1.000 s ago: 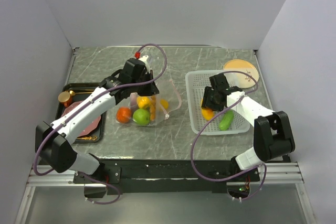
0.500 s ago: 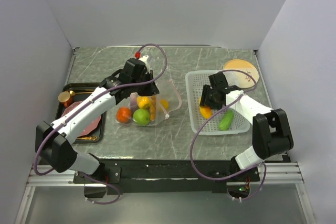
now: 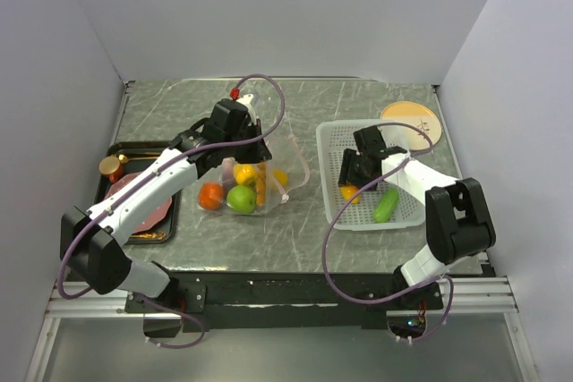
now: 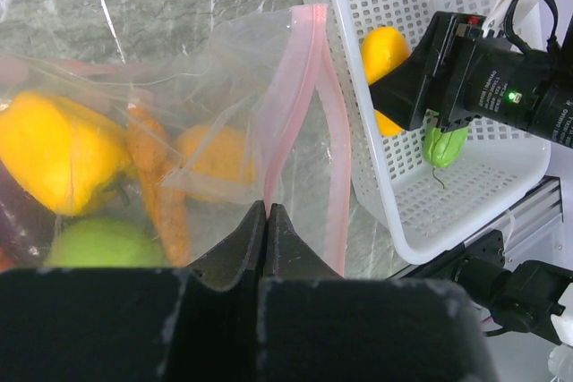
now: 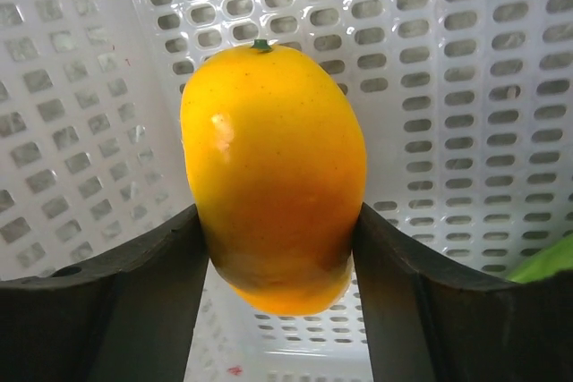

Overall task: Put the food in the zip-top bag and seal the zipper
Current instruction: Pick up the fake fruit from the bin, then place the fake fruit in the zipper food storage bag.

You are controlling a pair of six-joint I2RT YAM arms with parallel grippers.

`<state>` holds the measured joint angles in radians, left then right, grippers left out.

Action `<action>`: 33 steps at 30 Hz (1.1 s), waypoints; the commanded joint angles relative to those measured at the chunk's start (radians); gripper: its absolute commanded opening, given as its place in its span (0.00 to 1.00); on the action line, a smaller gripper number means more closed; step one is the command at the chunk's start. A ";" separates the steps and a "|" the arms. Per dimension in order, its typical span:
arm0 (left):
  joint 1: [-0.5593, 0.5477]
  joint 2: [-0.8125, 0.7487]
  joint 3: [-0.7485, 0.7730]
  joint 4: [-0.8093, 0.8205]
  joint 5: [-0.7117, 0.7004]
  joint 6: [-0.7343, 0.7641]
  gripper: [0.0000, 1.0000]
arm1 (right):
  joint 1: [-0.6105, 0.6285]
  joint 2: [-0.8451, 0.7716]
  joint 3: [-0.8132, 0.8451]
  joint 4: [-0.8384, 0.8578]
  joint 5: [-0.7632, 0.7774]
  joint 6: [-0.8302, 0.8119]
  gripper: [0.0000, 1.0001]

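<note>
Change noted: over the last second, in the overhead view, the right jaws shifted a little toward the upper left inside the white basket (image 3: 333, 136), and the orange mango (image 5: 273, 167) shifted with them. The right forearm swung the same way. The left arm, the zip-top bag (image 4: 206, 51) and its contents did not move.

Finding: the mango travelled with the jaws, so I judged it picked up rather than merely approached. It was one of two items not yet bagged; the green cucumber (image 3: 386, 206) lay loose at the lower right of the basket.

Right jaws: grasping the mango. In the right wrist view it sat between the two fingers, touching both at its lower half, stem end uppermost, with the basket's slotted wall behind it.

Left jaws: clenched on the bag's mouth edge at the pink zipper (image 4: 300, 69). From that pinch the strip ran toward the top of the left wrist view and its two sides stood apart, so the mouth was held open.

Bag position: centre of the bench (image 3: 295, 230), well left of the basket. The lime (image 3: 240, 199), tomato (image 3: 210, 195) and yellow pepper (image 3: 244, 173) were already inside.

Assessment: the next move would need the mango carried across the gap to the open mouth. Sealing had not begun.
</note>
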<state>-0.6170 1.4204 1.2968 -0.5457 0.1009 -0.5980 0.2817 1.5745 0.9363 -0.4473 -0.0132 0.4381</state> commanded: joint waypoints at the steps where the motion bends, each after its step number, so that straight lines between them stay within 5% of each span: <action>1: -0.003 -0.008 0.029 0.021 0.008 0.000 0.01 | -0.004 -0.073 -0.002 0.015 0.004 0.007 0.33; 8: -0.003 -0.012 0.033 0.013 0.006 0.004 0.01 | -0.006 -0.189 0.035 -0.016 0.018 0.037 0.26; 16: -0.003 -0.012 0.027 0.019 0.011 0.000 0.01 | 0.048 -0.373 -0.014 0.199 -0.272 0.186 0.29; 33: -0.003 -0.021 0.019 0.030 0.023 -0.009 0.01 | 0.244 -0.234 0.139 0.148 -0.358 0.057 0.34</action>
<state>-0.6170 1.4204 1.2968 -0.5426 0.1123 -0.5991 0.5083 1.2839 1.0267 -0.3138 -0.3210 0.5404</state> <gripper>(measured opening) 0.019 0.662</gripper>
